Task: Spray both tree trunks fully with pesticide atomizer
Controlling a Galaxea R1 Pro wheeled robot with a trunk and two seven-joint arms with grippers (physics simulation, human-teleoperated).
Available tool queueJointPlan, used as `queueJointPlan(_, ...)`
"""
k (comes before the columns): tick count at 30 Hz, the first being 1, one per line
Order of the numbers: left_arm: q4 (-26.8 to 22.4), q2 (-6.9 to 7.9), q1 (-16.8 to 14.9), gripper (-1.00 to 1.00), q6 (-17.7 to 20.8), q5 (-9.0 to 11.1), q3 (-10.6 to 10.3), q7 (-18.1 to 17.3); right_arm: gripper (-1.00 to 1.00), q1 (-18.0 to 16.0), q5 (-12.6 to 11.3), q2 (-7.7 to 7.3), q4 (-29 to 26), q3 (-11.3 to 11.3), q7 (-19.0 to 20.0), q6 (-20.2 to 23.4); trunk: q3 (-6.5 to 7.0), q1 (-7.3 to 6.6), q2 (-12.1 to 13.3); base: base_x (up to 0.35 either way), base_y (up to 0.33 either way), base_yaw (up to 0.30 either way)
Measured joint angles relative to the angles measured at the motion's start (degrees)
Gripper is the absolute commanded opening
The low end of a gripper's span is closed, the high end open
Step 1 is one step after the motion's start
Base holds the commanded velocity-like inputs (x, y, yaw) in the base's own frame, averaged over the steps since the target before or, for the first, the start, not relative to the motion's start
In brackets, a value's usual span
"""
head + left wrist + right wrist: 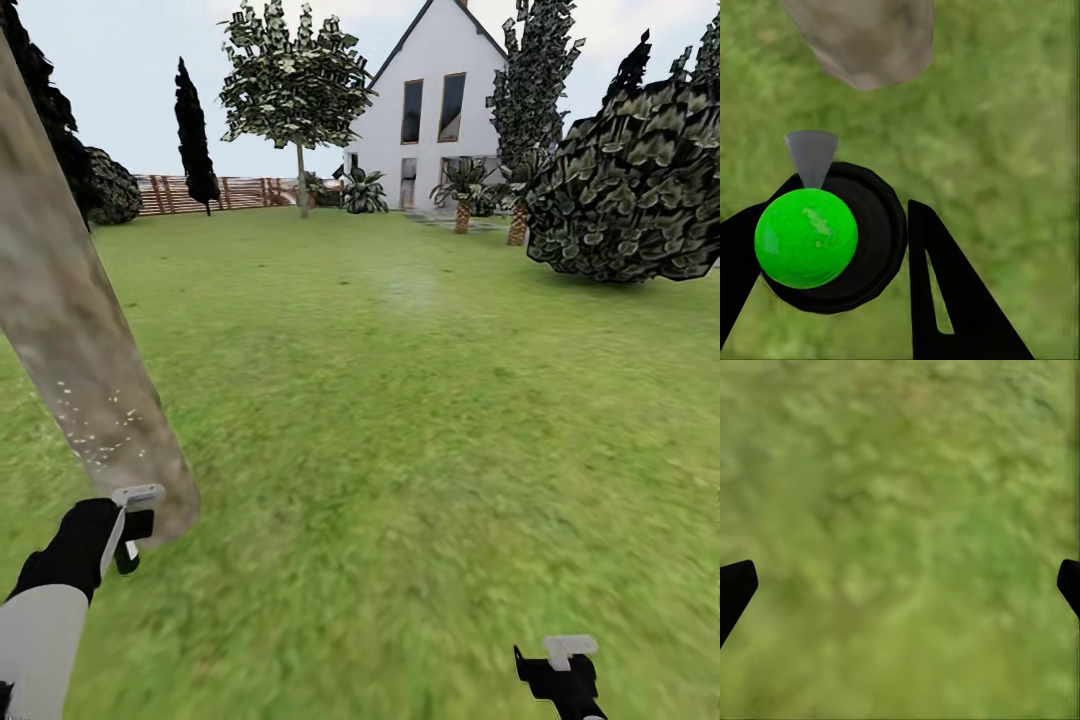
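Head view: left gripper (128, 528) clamped on atomizer (825, 238); sweep nozzle toward twelve o'clock up the speckled tree trunk (70, 330); right gripper (900, 585) spread apart.

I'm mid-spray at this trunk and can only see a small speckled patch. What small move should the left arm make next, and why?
Probably tilt the left end effector and the atomizer upward and keep spraying. In the head view, the pale pesticide specks dot just one low band of the tree trunk; the bark above looks bare. The right end effector hangs open over grass, holding nothing.
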Motion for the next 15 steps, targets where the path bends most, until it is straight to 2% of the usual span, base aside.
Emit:
queueJointPlan(4, 2.6, 0.85, 0.0, -1.0, -2.1, -0.1, 0.6, 0.5, 1.0, 0.0, 0.0, 0.0, 0.0, 0.0, 0.0, 0.0, 0.0, 0.0, 0.0, 0.235, -0.195, 0.041)
queueJointPlan(8, 4.0, 1.22, 0.0, -1.0, -3.9, 0.1, 2.0, 0.6, 1.0, 0.0, 0.0, 0.0, 0.0, 0.0, 0.0, 0.0, -0.1, 0.0, 0.0, 0.286, -0.137, 0.241)
queueJointPlan(12, 4.0, 0.85, 0.0, -1.0, -4.2, 0.2, 2.1, 0.6, 1.0, 0.0, 0.0, 0.0, 0.0, 0.0, 0.0, 0.0, -0.14, 0.0, 0.0, 0.23, -0.192, 0.271)
queueJointPlan(15, 4.0, 0.82, 0.0, -1.0, -4.2, 0.2, 2.2, 0.6, 1.0, 0.0, 0.0, 0.08, 0.0, 0.0, 0.0, 0.0, -0.14, 0.0, 0.0, 0.092, -0.253, 0.276)
